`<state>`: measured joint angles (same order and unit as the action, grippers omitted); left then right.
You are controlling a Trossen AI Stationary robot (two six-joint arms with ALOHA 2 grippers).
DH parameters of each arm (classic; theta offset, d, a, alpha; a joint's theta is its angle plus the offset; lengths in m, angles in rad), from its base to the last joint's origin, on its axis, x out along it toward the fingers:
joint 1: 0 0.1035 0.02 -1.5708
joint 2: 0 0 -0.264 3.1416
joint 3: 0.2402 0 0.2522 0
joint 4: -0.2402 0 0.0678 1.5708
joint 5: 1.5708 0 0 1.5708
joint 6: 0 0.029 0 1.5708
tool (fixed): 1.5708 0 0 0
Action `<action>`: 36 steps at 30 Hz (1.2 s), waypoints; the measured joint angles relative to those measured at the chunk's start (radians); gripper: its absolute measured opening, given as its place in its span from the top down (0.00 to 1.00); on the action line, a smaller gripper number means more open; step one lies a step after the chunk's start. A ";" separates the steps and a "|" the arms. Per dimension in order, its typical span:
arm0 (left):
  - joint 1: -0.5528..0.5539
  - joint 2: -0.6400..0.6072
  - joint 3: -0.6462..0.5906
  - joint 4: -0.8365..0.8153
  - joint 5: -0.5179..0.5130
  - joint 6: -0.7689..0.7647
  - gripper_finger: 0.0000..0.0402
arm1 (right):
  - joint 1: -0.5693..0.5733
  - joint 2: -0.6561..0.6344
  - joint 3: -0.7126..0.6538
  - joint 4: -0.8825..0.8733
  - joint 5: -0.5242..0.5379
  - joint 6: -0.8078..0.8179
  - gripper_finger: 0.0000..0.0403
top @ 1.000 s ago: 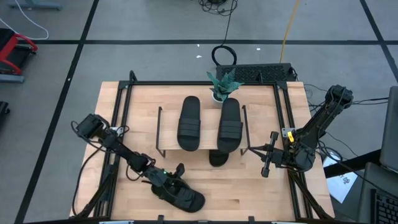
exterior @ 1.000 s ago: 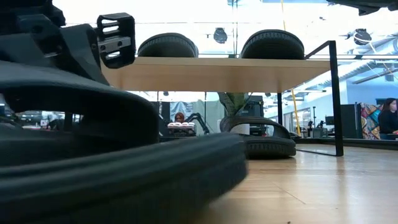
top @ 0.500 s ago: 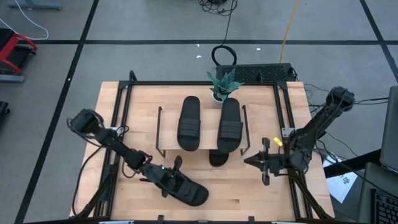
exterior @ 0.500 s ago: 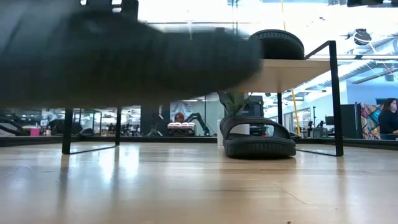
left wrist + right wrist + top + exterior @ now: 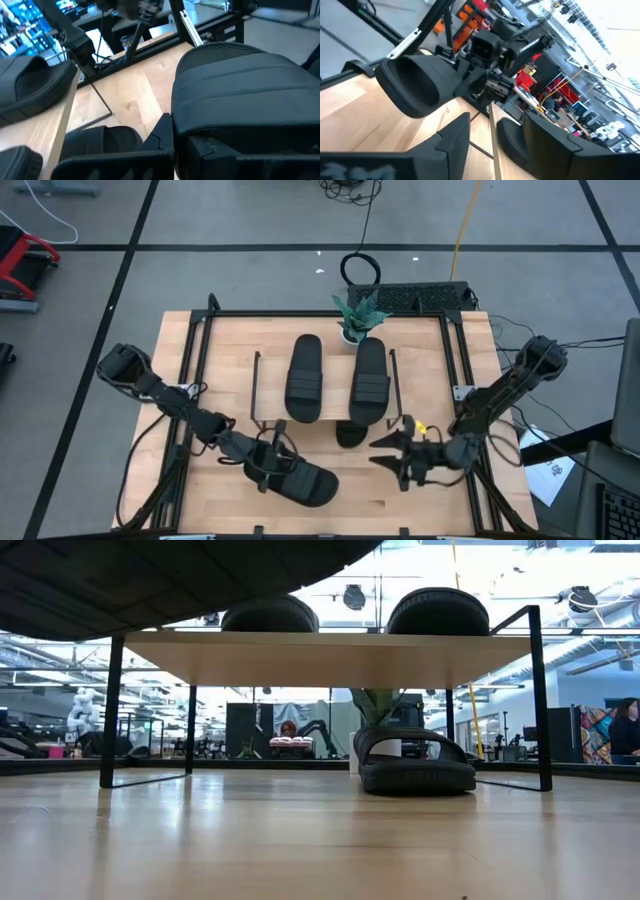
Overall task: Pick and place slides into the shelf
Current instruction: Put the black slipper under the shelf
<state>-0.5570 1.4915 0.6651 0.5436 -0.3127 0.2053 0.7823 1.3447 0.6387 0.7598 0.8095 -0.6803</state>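
Two black slides lie on the top board of the shelf. Another slide rests with its sole on the table under the shelf. My left gripper is shut on one more slide, which hangs over the table's near middle; the low view shows its underside from below. My right gripper stands open to the right of that slide, pointing at it, with nothing between its fingers. My left gripper holds the slide at its end nearest the arm, beside the ribbed strap. One finger shows outside the slide's edge; the other is hidden by the slide. The fingers come nearly level from the table's left. The slide is lifted clear of the table.
A small potted plant stands at the shelf's far side. The shelf's thin dark legs stand on the table. A black frame runs round the table's edges. Bare wood lies on the near side of the shelf.
My left gripper has risen with the slide and rolled; the slide, resting on the table a second ago, now hangs clear of it. My right gripper has travelled toward the table's left and near edge, toward the held slide, has rolled, and has opened.
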 joint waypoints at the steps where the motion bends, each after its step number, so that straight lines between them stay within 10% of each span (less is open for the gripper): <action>1: 0.005 0.002 0.000 0.001 0.004 -0.017 1.00 | -0.005 0.028 0.029 -0.007 0.003 -0.005 0.54; 20: 0.097 0.008 0.000 0.005 -0.004 -0.108 1.00 | -0.119 0.387 0.442 -0.324 -0.011 0.035 0.56; 36: 0.127 0.008 0.000 -0.005 -0.014 -0.083 1.00 | -0.173 0.437 0.486 -0.453 -0.083 0.145 0.56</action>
<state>-0.4304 1.4998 0.6651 0.5388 -0.3272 0.1218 0.6090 1.7817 1.1250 0.3069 0.7269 -0.5358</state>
